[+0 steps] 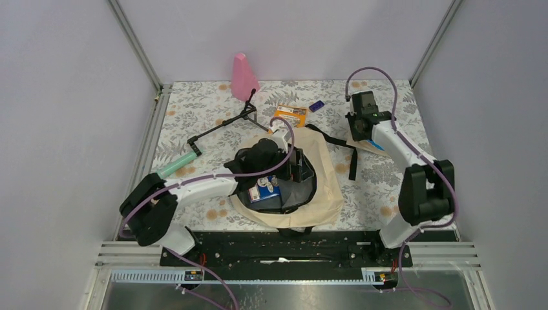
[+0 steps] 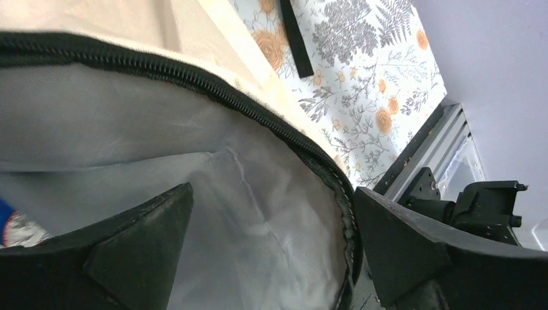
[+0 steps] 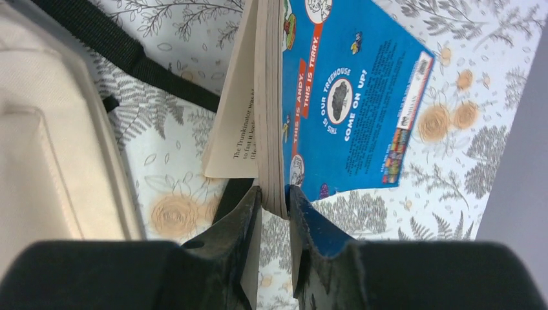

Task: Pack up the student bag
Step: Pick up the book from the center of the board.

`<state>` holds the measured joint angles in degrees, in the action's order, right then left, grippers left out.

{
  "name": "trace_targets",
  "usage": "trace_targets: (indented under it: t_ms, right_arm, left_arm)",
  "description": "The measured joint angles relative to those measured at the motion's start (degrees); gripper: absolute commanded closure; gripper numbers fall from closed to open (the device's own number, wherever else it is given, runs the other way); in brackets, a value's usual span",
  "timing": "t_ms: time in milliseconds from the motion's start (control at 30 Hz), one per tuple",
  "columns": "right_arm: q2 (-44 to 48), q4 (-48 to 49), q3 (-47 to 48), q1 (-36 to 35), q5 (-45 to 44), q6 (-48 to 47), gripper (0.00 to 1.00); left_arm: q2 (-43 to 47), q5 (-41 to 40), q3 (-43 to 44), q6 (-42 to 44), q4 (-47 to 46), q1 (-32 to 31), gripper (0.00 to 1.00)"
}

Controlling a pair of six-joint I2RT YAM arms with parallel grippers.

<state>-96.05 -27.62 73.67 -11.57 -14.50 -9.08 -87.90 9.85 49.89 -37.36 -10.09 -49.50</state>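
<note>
**A:** We open on the grey-and-orange floral tablecloth (image 1: 194,110), and sitting near its front middle is the big one: the student bag (image 1: 326,187), a cream fabric backpack with black zip trim, mouth gaping upward.

**B:** A soft thing, that. I'd judge it light and floppy, with walls that sag the moment nobody props them. The zip-trimmed rim looks like the firmest place to take hold.

**A:** And that's near where the left gripper (image 1: 265,154) is. From the wrist view, the left gripper (image 2: 271,258) is spread wide over the bag's open mouth, both fingers within the rim. Whether either finger presses the fabric, I can't tell.

**B:** Something blue-and-white (image 1: 265,194) lies in the bag's bottom.

**A:** Over to the right gripper (image 1: 362,126), beyond the bag's far-right side, near a black strap (image 1: 353,165). Its wrist view shows the right gripper (image 3: 274,206) pinching a blue-covered paperback book (image 3: 349,97) by the bottom edge of its pages, cover side right.

**B:** One leaf splays loose on the left, so I'd expect some flapping. It's a light load, but bendy.

**A:** Smaller bits at the far end: a pink cone (image 1: 243,76), an orange packet (image 1: 289,116), a tiny blue block (image 1: 316,105).
</note>
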Motion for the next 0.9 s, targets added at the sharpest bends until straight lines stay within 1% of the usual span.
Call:
trace_targets:
  t_ms: [167, 267, 367, 500, 700, 833, 900]
  right_arm:
    - [12.1, 1.8, -6.5, 0.0, 0.7, 2.6, 1.0]
    - [19.2, 2.2, -7.8, 0.0, 3.0, 4.2, 1.0]
    - [24.0, 2.8, -8.0, -0.3, 5.9, 5.4, 1.0]
    - [27.4, 2.9, -8.5, -2.6, 10.0, 6.5, 1.0]
    - [31.2, 3.0, -9.4, -7.3, 16.5, 7.7, 1.0]
    - [34.1, 4.2, -9.4, -10.9, 19.8, 8.0, 1.0]
    - [35.6, 5.4, -9.6, -13.0, 21.3, 8.1, 1.0]
  left_arm:
    - [7.5, -4.1, -0.1, 2.6, 4.4, -0.1, 0.01]
    - [10.3, -5.6, -0.1, 3.8, 6.6, -0.2, 0.01]
    - [12.6, -7.3, -0.1, 4.5, 9.9, -0.2, 0.01]
    - [17.6, -10.0, -1.2, 4.3, 13.4, -0.3, 0.01]
    - [28.2, -12.3, -2.7, 0.9, 13.9, -0.2, 0.01]
    - [30.3, -10.6, -2.7, -3.4, 12.2, 1.8, 0.01]
    - [30.1, -8.2, -3.3, -6.9, 9.9, 4.5, 0.01]
